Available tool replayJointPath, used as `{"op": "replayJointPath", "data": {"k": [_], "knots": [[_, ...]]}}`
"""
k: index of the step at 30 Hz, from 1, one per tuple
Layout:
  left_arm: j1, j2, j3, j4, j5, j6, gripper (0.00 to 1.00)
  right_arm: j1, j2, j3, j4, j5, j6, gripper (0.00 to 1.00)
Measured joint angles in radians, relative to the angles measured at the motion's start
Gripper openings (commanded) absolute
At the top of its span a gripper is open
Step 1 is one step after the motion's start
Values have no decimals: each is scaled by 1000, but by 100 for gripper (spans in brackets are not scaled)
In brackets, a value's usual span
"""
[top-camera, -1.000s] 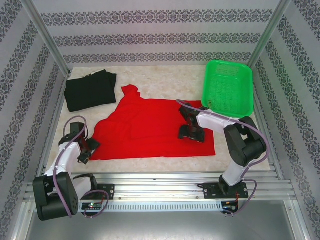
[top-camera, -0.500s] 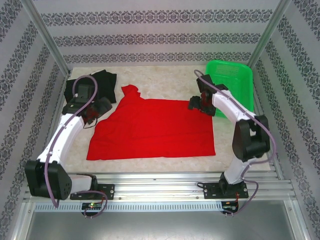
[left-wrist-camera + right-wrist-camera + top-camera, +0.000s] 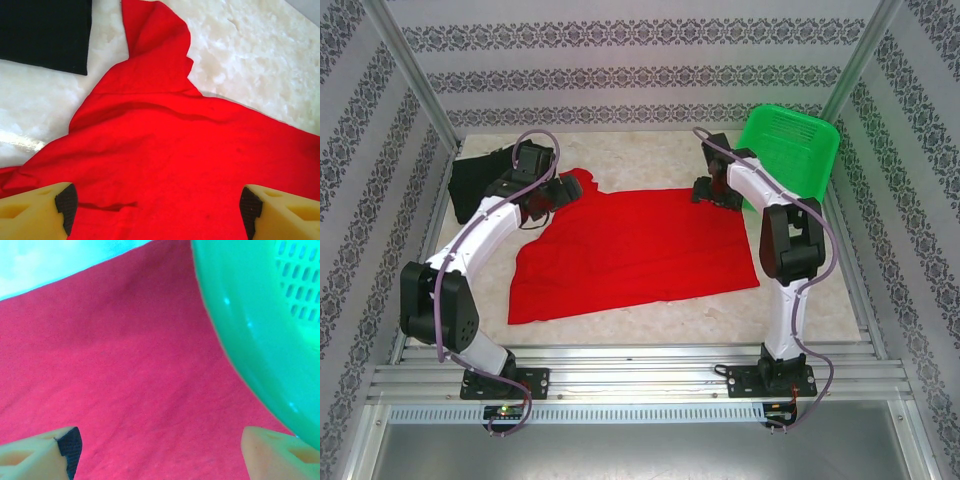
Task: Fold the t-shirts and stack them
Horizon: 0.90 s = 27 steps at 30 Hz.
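top external view: relocated from near side to far edge of red t-shirt (image 3: 640, 250) lying flat on desk (image 3: 640, 160), with left end effector (image 3: 560, 192) and right end effector (image 3: 708, 190) spread, empty; judged ready to grip for folding.

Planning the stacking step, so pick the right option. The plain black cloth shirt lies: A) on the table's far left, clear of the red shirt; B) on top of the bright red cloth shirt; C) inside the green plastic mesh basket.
A: the plain black cloth shirt lies on the table at far left, bare tabletop separating it from the bright red cloth shirt.
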Motion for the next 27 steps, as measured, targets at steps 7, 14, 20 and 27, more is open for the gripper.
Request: {"op": "replayJointPath", "data": {"k": [7, 14, 20, 27], "knots": [[-40, -3, -229, 83, 39, -82, 84, -11, 13, 16, -20, 80, -14, 83], [-49, -74, -437, 82, 30, -128, 85, -13, 11, -17, -17, 119, -39, 83], [32, -183, -578, 63, -9, -130, 86, 22, -43, -145, 70, 79, -27, 83], [177, -194, -626, 55, -41, -95, 79, 110, -122, -351, 130, 23, 68, 83]]}}
